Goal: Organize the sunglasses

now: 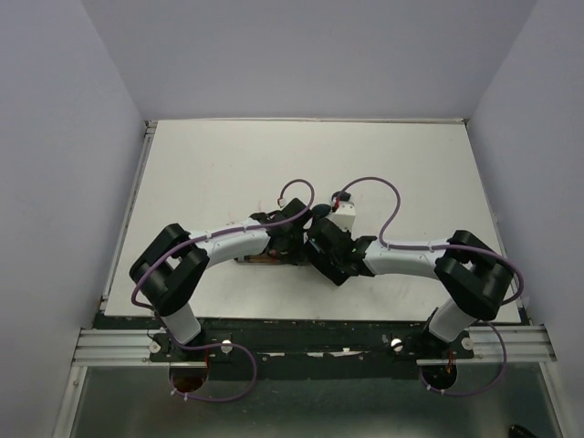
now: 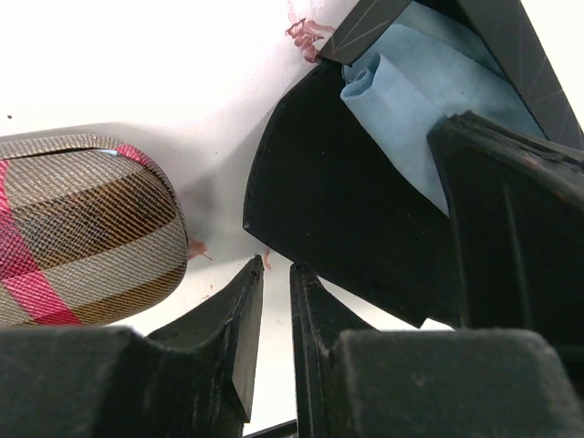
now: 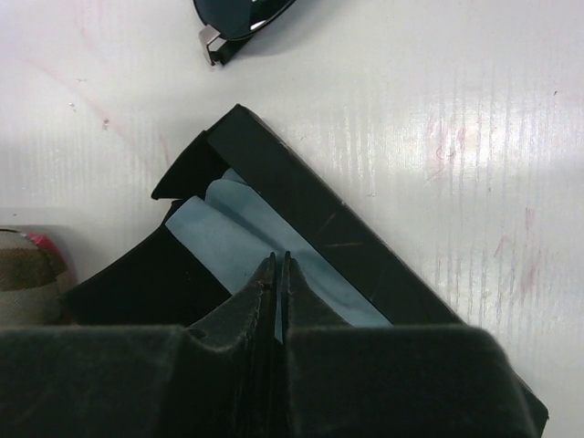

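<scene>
The black-framed sunglasses [image 3: 242,23] lie on the table just beyond the open black case [image 3: 301,196]; both dark lenses and a hinge show. The orange pair is out of view. A blue cloth [image 3: 228,233] lies inside the black case [image 2: 338,192]. My right gripper [image 3: 278,257] is shut with its tips just over the blue cloth [image 2: 401,100]. My left gripper [image 2: 276,266] is shut but for a thin gap, empty, low over the table between the plaid case [image 2: 82,228] and the black case. Both grippers, left [image 1: 294,239] and right [image 1: 321,245], meet at the table's middle.
The plaid tan-and-black case [image 3: 27,274], with pink stripes, lies closed just left of the black case, its edge showing under the left arm [image 1: 260,260]. The white table [image 1: 228,173] is walled on three sides.
</scene>
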`<action>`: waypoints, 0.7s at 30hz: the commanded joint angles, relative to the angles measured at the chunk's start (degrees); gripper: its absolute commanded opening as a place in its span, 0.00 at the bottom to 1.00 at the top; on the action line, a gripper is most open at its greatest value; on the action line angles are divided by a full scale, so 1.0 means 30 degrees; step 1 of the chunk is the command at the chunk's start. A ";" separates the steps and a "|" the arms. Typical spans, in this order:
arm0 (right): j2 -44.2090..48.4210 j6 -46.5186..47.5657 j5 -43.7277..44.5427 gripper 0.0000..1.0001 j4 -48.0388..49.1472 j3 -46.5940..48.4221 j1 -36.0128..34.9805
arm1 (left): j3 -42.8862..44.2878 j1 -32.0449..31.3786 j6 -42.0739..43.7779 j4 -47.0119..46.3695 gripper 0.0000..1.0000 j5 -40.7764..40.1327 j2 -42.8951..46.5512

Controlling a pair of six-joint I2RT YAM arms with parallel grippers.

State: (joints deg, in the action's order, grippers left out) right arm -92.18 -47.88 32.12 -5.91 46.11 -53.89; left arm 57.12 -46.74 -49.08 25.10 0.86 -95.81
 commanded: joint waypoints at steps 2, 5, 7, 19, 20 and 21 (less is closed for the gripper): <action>-0.1235 0.0227 0.0049 0.13 0.0797 0.0511 0.0180 | 0.0675 -0.0094 0.0217 0.0099 0.28 -0.0112 -0.0290; -0.1440 0.0139 -0.0481 0.12 0.1267 0.0217 0.0151 | 0.0909 -0.0123 0.0275 0.0158 0.28 -0.0141 -0.0378; -0.1616 0.0080 -0.0569 0.13 0.1355 0.0129 0.0179 | 0.1055 -0.0093 0.0305 0.0187 0.28 -0.0605 -0.0465; 0.2978 0.1570 -0.0013 0.31 -0.0284 0.1065 0.0209 | 0.2023 0.0462 0.0802 0.1095 0.29 -0.1752 -0.0261; 0.3534 0.2067 0.0161 0.39 -0.0285 0.1269 0.0209 | 0.2139 0.0579 0.0919 0.1095 0.29 -0.1782 -0.0290; 0.3946 0.2478 0.0337 0.46 -0.0256 0.1417 0.0267 | 0.2228 0.0754 0.0949 0.1066 0.29 -0.1753 -0.0348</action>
State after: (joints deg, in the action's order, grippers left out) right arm -86.65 -45.76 31.44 -6.09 46.96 -53.41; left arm 61.69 -45.89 -47.70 27.55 -1.93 -97.17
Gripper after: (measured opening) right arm 0.362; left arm 0.288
